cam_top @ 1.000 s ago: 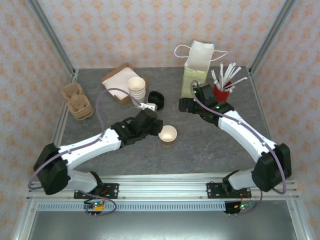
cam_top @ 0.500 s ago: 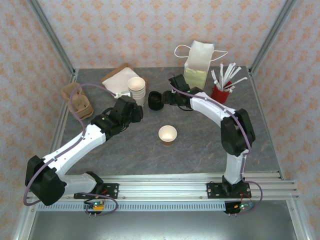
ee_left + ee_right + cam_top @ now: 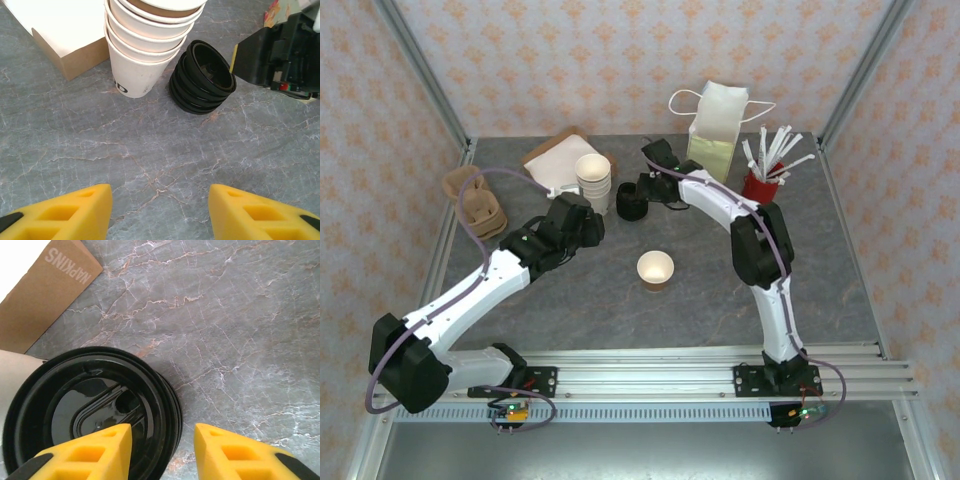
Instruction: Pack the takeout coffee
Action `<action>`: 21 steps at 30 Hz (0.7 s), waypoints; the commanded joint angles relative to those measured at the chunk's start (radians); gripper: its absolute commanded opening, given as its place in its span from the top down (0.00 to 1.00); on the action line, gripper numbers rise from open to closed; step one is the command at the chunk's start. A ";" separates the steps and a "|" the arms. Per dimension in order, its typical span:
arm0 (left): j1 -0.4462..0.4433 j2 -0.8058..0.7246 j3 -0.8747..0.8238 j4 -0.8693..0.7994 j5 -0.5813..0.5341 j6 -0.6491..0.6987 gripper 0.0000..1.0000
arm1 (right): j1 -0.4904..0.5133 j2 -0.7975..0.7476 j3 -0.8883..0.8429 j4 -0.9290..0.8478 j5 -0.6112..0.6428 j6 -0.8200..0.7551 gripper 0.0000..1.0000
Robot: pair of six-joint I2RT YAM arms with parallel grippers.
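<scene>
**Coffee cup lidless, bag unfilled**

Coffee cup (image 3: 655,270) stands upright and uncovered at the middle of the veined grey table (image 3: 740,300), well apart from the white paper bag (image 3: 718,125) at the back. By my reading, capping and bagging both remain. Right gripper (image 3: 160,432) straddles the rim of the lid stack (image 3: 90,405), 1 finger over the glossy black plastic and 1 outside. Whether it pinches, I cannot tell. Left gripper (image 3: 159,192) hangs spread and empty near the tapered, matte cream cup stack (image 3: 150,45).
</scene>
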 commanded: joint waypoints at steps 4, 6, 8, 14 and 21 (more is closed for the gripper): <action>0.002 -0.026 0.004 -0.026 -0.032 0.001 0.46 | -0.012 0.053 0.074 -0.076 0.000 0.010 0.63; 0.003 -0.027 0.003 -0.027 -0.032 0.001 0.46 | -0.014 0.067 0.090 -0.083 -0.003 0.010 0.64; 0.003 -0.029 0.002 -0.029 -0.033 0.001 0.46 | -0.016 0.080 0.103 -0.090 -0.009 0.010 0.65; 0.002 -0.038 -0.008 -0.028 -0.038 0.001 0.46 | -0.017 0.103 0.129 -0.098 -0.024 0.014 0.69; 0.004 -0.040 -0.011 -0.029 -0.040 0.001 0.46 | -0.019 0.113 0.137 -0.097 -0.039 0.019 0.73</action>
